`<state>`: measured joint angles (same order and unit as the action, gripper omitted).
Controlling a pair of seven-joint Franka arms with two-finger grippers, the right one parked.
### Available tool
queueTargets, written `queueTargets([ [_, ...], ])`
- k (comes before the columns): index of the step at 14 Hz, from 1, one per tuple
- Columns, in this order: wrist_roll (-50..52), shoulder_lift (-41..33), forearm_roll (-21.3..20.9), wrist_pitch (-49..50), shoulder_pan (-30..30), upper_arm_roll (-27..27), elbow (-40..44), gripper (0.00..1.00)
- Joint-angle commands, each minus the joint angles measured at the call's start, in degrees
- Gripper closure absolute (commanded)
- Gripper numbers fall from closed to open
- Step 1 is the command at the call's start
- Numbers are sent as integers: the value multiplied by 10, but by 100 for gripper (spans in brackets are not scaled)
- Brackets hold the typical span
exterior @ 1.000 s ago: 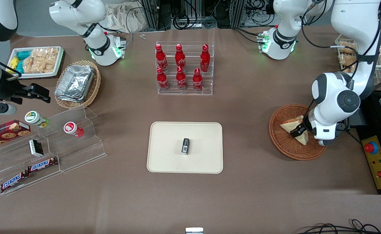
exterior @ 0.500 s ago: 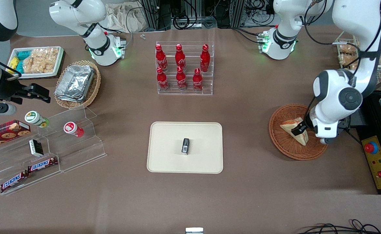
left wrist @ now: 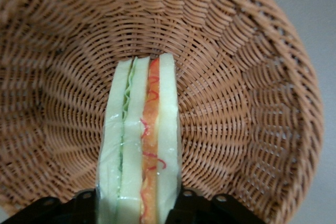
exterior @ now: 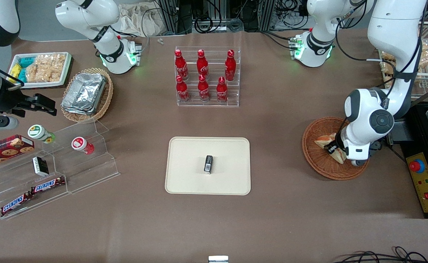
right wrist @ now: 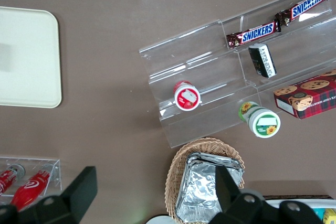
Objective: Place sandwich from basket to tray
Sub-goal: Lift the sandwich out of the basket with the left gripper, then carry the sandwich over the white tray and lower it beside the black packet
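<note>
The sandwich (exterior: 326, 140), a pale bread wedge with green and orange-red filling, is in the reddish-brown wicker basket (exterior: 321, 166) toward the working arm's end of the table. My left gripper (exterior: 332, 149) is down in the basket, shut on the sandwich. In the left wrist view the sandwich (left wrist: 139, 140) stands on edge with a black finger pressed against each bread face; both fingers show, one on each side of it, over the basket's weave (left wrist: 236, 77). The cream-beige tray (exterior: 188, 149) lies at the table's middle, nearer the front camera than the bottle rack.
A small black object (exterior: 208, 163) stands on the tray. A clear rack of red bottles (exterior: 206, 78) stands farther from the camera. A tan basket of foil containers (exterior: 86, 94), a snack tray (exterior: 40, 69) and a clear stepped shelf (exterior: 53, 171) lie toward the parked arm's end.
The left arm's wrist has shifted a little toward the tray's side and settled lower over the basket. The sandwich stands as before, only more hidden between the fingers.
</note>
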<state>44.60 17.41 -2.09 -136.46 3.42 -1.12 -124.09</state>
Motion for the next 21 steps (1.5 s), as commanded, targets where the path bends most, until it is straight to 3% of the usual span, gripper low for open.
queueTargets([
  [1,-38,-87,-4,110,-1,3,16,100],
  [4,-120,-108,18,291,5,14,145,100],
  [5,-138,-100,57,337,5,26,199,100],
  [7,-152,-83,73,363,11,69,252,100],
  [11,-187,6,68,345,43,157,331,100],
  [15,-132,120,56,262,133,157,393,100],
  [16,-126,144,37,225,153,157,393,100],
  [18,-104,193,4,162,171,157,393,100],
  [21,-99,242,-10,94,193,154,392,100],
])
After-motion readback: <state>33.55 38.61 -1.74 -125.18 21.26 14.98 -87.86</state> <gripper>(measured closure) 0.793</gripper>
